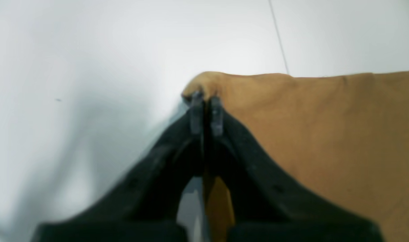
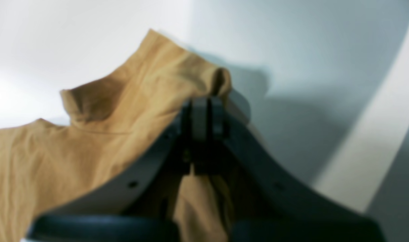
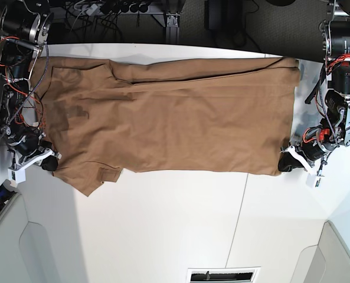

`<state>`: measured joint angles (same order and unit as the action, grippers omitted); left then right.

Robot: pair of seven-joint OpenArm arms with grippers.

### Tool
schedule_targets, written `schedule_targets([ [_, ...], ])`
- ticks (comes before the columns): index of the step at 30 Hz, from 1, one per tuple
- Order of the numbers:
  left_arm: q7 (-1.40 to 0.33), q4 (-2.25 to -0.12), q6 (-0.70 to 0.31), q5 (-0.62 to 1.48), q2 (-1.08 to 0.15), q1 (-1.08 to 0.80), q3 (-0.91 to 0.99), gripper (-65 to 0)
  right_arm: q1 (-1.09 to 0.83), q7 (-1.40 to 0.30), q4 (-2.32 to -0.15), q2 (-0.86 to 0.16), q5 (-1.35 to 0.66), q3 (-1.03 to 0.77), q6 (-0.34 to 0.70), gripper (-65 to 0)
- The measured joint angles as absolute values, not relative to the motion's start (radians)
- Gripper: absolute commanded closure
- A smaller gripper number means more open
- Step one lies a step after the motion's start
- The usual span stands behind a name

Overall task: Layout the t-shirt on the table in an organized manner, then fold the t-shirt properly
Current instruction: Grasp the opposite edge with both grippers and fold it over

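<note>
1. Tan cloth, the t-shirt (image 3: 175, 121), lies spread sideways across the far half of the table (image 3: 180, 224), with its collar end toward the right arm's side and its hem toward the left arm's side.
2. Left gripper (image 1: 207, 101): the jaws are closed and pinch the near hem corner of the t-shirt. The base view shows this gripper (image 3: 288, 162) at the edge of the cloth.
3. Right gripper (image 2: 204, 104): the jaws are closed on a bunched fold of cloth near the sleeve. The base view places it (image 3: 49, 162) at the near shoulder corner.
4. Step in hand, as a judgement: layout is largely done, and both near corners are now seized to straighten the cloth.
5. Next move, as a judgement: lay both corners down together on the table and let them go. Keep the cloth taut between the arms so that no slack forms. The near sleeve (image 3: 98, 177) sticks out and calls for tucking.
6. Surface: the table is white and smooth, with a thin dark seam (image 3: 236, 218) running across it.
7. Room: dark cabling (image 3: 104, 9) and equipment sit beyond the far edge. Pale bins (image 3: 42, 250) occupy the near corners.
</note>
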<state>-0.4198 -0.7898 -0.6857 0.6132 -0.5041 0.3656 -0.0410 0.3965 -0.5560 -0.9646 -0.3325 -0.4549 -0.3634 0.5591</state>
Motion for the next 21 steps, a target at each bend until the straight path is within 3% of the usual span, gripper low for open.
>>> schedule_targets([
  [6,-0.486,-0.821,-0.685,0.671,-0.545,0.358,-0.046,0.0,0.393,-0.601,-0.982,-0.339,-0.459,-0.363,0.561,0.0],
  [12,-0.679,-0.891,-0.685,0.826,-0.610,0.352,-0.046,0.0,0.328,-0.636,-1.079,-0.398,-0.552,-0.363,0.568,0.0],
  [21,-0.907,-0.928,-0.686,1.036,-0.654,0.319,-0.048,0.0,0.179,-0.663,-1.254,-0.399,-0.582,-0.362,0.570,0.0],
])
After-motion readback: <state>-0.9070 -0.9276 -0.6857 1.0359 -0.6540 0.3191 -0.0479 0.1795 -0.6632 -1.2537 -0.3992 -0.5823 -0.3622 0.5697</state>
